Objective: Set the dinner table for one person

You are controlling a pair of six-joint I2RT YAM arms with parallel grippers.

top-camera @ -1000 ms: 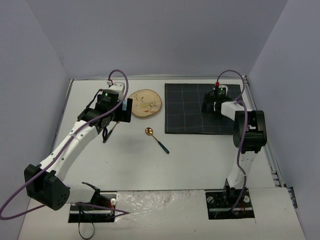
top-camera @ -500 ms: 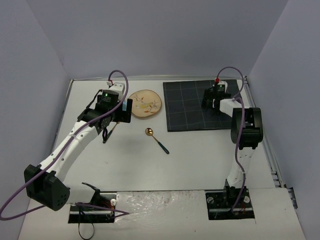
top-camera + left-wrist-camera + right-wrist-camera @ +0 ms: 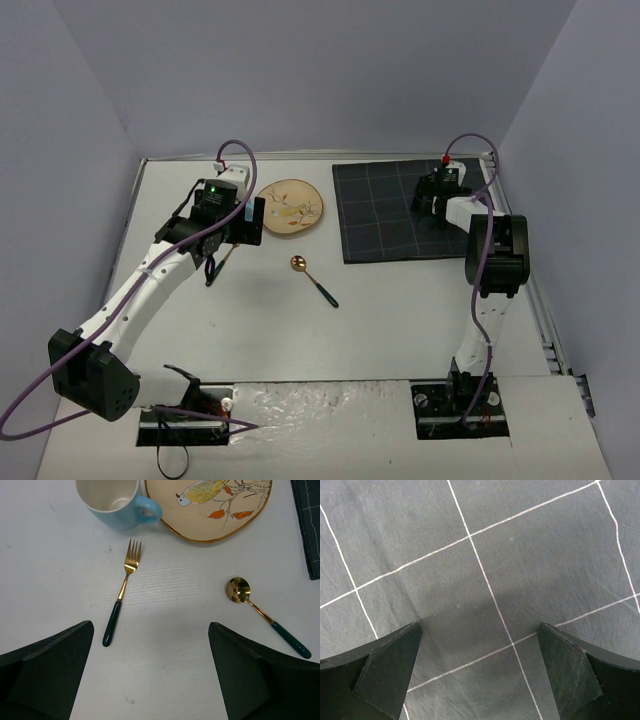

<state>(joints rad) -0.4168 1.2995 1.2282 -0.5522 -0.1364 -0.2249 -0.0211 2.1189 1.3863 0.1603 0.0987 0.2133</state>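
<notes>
Right claw (image 3: 480, 630) outstretched, splayed wide above mat (image 3: 530, 555)

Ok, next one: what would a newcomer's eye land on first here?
The dark checked mat at the far right of the table, with the right claw open over it. Then the bird-painted plate at far centre, and near it a blue mug, a gold fork and a gold spoon on the bare white top.

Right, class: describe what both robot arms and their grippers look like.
The left arm and right arm have white links, black joint housings and looping purple cables. A green light marks the left wrist; a red plug the right. Fingers are dark wedges.
</notes>
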